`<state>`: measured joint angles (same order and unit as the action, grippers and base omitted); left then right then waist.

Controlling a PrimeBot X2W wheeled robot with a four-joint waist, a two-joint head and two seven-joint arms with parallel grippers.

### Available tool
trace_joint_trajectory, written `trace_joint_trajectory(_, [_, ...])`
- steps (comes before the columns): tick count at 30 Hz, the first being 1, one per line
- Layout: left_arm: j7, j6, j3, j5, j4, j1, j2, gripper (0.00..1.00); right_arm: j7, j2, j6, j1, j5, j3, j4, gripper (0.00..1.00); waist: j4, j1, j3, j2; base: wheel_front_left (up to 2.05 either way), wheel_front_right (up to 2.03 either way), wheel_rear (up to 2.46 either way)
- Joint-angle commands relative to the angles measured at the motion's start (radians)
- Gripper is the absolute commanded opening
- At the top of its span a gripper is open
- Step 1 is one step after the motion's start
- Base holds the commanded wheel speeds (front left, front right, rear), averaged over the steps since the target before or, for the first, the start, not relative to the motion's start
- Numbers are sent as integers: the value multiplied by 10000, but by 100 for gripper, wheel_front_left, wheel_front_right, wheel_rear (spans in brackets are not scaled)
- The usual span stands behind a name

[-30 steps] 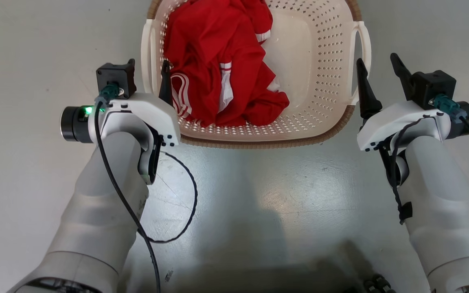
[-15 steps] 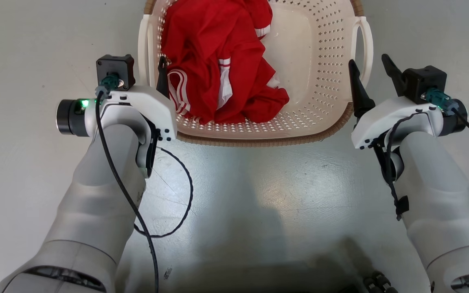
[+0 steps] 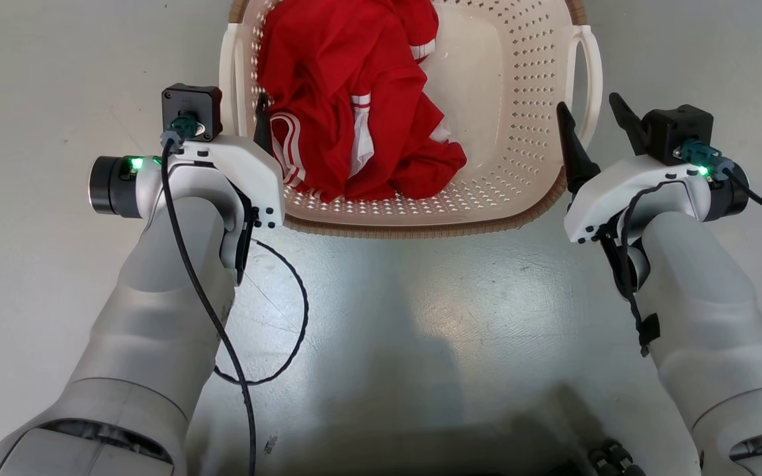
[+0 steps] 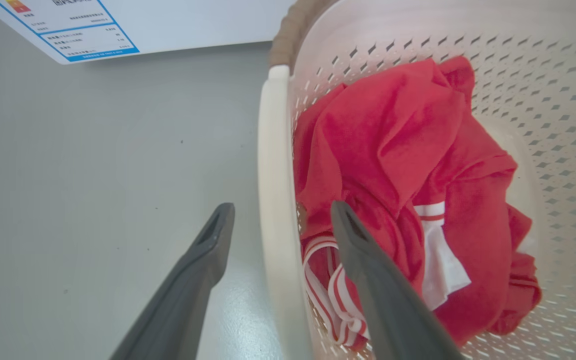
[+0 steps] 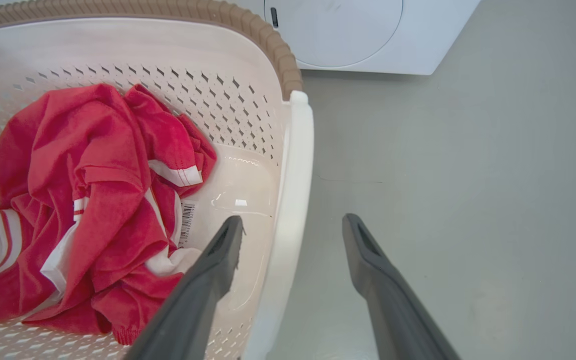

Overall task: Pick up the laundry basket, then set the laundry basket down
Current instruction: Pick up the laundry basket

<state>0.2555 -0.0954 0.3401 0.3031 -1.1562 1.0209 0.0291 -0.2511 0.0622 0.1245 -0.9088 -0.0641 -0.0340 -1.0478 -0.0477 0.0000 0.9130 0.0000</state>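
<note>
The laundry basket (image 3: 520,79) is sitting on the floor (image 3: 421,317) between the arms. The left gripper (image 4: 282,207) and right gripper (image 3: 588,102) are holding nearly still, their open fingers now straddling the left handle (image 4: 270,165) and right handle (image 5: 295,165). Closing on both should enable the lift.

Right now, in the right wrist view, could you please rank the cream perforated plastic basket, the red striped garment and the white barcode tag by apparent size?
1. cream perforated plastic basket
2. red striped garment
3. white barcode tag
All clearly differ.
</note>
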Motion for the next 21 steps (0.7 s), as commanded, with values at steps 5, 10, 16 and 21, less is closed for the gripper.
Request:
trace_joint_trajectory(5, [63, 82, 13, 212, -35, 39, 212, 100, -107, -120, 62, 150, -234, -307, -40, 100, -5, 0, 40, 0, 0, 0, 0])
trace_joint_trajectory(10, [63, 110, 118, 371, -135, 140, 212, 100, -107, -120, 62, 77, -394, -473, -75, 100, -29, 0, 98, 0, 0, 0, 0])
trace_joint_trajectory(16, [63, 121, 305, 518, -224, 261, 212, 100, -107, -120, 62, 27, -577, -629, -92, 88, -51, 0, 175, 0, 0, 0, 0])
trace_joint_trajectory(21, [63, 113, 434, 647, -200, 309, 212, 100, -107, -120, 62, 11, -622, -661, -129, 86, -30, 0, 219, 0, 0, 0, 0])
